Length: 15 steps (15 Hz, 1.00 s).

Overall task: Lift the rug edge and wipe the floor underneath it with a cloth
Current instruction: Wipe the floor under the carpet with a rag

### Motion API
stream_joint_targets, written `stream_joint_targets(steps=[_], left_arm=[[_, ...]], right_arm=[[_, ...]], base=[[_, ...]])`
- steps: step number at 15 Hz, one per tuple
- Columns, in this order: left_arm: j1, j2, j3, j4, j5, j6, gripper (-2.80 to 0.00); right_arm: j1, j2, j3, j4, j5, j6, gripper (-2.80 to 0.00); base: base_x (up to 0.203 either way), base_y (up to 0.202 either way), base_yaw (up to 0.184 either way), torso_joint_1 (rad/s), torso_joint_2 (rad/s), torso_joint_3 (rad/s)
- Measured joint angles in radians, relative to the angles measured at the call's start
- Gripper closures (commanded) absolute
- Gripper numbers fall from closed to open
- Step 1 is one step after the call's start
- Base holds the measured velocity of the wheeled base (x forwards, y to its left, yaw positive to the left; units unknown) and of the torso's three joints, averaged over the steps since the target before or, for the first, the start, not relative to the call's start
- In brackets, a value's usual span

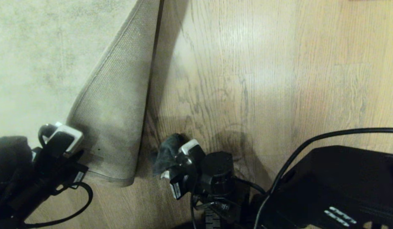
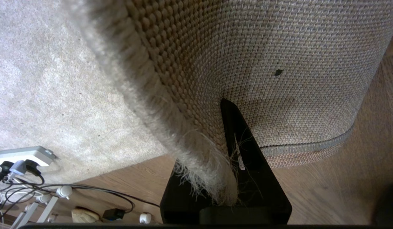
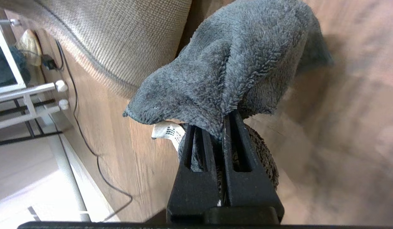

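Observation:
The pale rug [image 1: 31, 63] fills the left of the head view. Its corner is folded up and back, so the tan woven backing [image 1: 120, 95] faces me and the rug edge [image 1: 98, 73] runs slantwise. My left gripper [image 1: 67, 140] is shut on that edge at the lower left; up close the frayed edge [image 2: 202, 165] is pinched in the gripper [image 2: 220, 140]. My right gripper [image 1: 175, 159] is shut on the dark grey cloth [image 1: 167, 152], low over the brown wood floor [image 1: 247, 79] just right of the lifted flap. The cloth [image 3: 234, 63] bunches over the gripper [image 3: 215, 127].
My black right arm and a cable [image 1: 310, 140] fill the lower right. A white power strip [image 2: 21, 154] with plugs and cords lies on the rug's far side. White furniture legs [image 3: 24, 95] and a floor cable [image 3: 82, 133] stand near the rug corner.

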State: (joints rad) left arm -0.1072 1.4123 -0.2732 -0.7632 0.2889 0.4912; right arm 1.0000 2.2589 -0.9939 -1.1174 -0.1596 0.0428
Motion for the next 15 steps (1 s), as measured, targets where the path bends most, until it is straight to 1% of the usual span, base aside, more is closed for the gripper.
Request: stream_joint_targets(steps=[3, 7, 10, 12, 15], left_arm=[[0.0, 0.001, 0.0, 0.003, -0.001, 0.0, 0.0], [0.0, 0.001, 0.007, 0.0, -0.001, 0.0, 0.0], [0.0, 0.001, 0.011, -0.001, -0.001, 0.0, 0.0], [0.0, 0.001, 0.013, -0.002, -0.001, 0.001, 0.0], [0.0, 0.001, 0.013, -0.001, -0.001, 0.001, 0.0]], right_arm=[[0.0, 0.067, -0.086, 0.001, -0.003, 0.008, 0.0], [-0.03, 0.124, -0.217, 0.001, -0.015, 0.018, 0.0], [-0.06, 0.152, -0.328, 0.026, -0.022, 0.018, 0.0], [-0.077, 0.156, -0.367, 0.04, -0.023, 0.015, 0.0], [-0.09, 0.139, -0.385, 0.046, -0.023, 0.013, 0.0]], base=[[0.0, 0.0, 0.0, 0.0, 0.0, 0.0], [0.0, 0.0, 0.0, 0.0, 0.0, 0.0], [0.0, 0.0, 0.0, 0.0, 0.0, 0.0], [0.0, 0.0, 0.0, 0.0, 0.0, 0.0], [0.0, 0.0, 0.0, 0.0, 0.0, 0.0]])
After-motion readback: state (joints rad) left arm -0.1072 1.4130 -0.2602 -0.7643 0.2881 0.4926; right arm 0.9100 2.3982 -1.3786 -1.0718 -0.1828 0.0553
